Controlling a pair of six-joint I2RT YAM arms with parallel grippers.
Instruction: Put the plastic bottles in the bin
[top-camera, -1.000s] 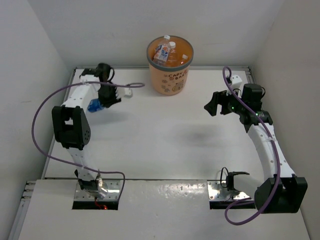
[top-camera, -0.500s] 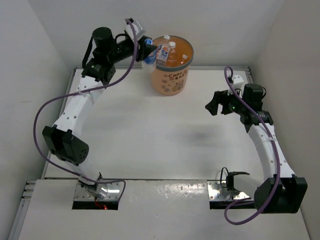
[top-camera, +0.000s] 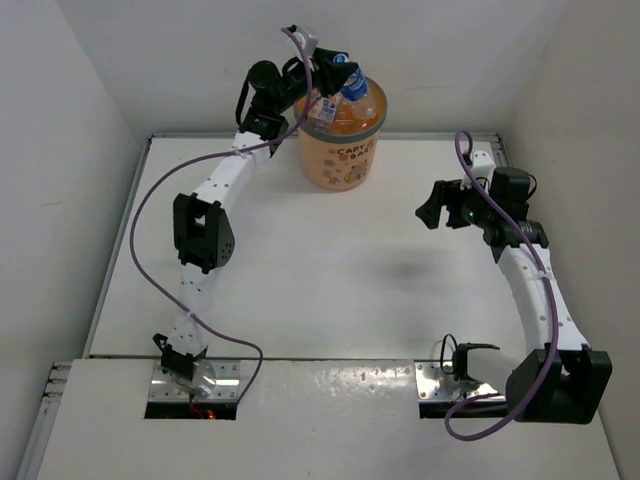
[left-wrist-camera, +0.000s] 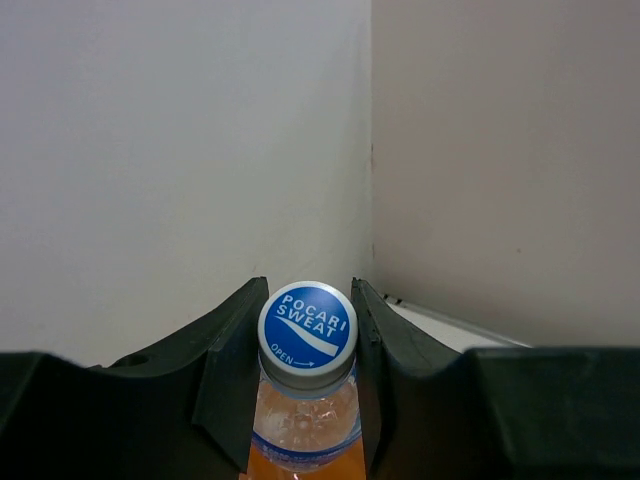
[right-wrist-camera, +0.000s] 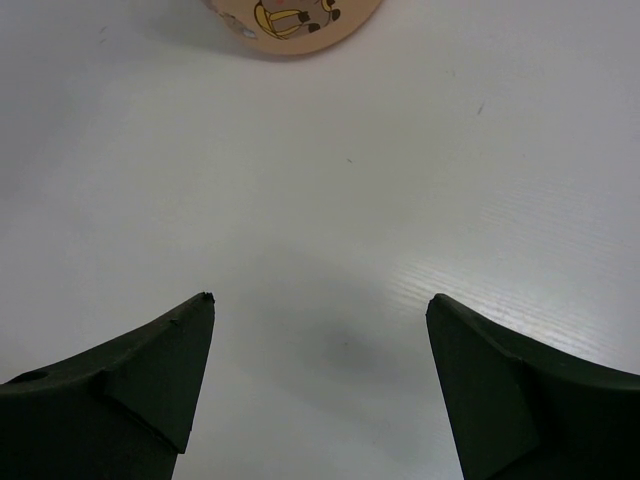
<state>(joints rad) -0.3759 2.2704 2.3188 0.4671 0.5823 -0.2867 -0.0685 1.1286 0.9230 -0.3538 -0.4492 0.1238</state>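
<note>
- R arm base sits at the near edge of the table (top-camera: 300, 270), with a purple cable looped beside it.
- The right gripper (right-wrist-camera: 320, 300) hangs over bare tabletop on the R side, mid-depth. Its fingers (right-wrist-camera: 150, 370) are spread wide w/ nothing between them. It is well apart from the bin.
- In the R wrist view, only the bin's lower edge shows at the top of the picture, w/ white table below it.
- L arm is stretched from its near base up to the far side, elbow approx. mid-table.
- The bin (top-camera: 340, 155) is orange w/ a grey rim and dark lettering. It stands upright at the far centre of the table, close to the back wall (left-wrist-camera: 180, 150).
- The left gripper (top-camera: 338, 72) is up over the bin's rim, pinching a blue-capped bottle (left-wrist-camera: 307, 325) by the neck. One finger is pressed on each side just under the cap.
- The cap reads "POCARI SWEAT". The bottle is clear, and orange shows below it.
- Inside the bin there is at least one more bottle (top-camera: 322, 106) w/ a white-orange label. The rest is hidden by the L gripper, so I can't tell the count.
</note>
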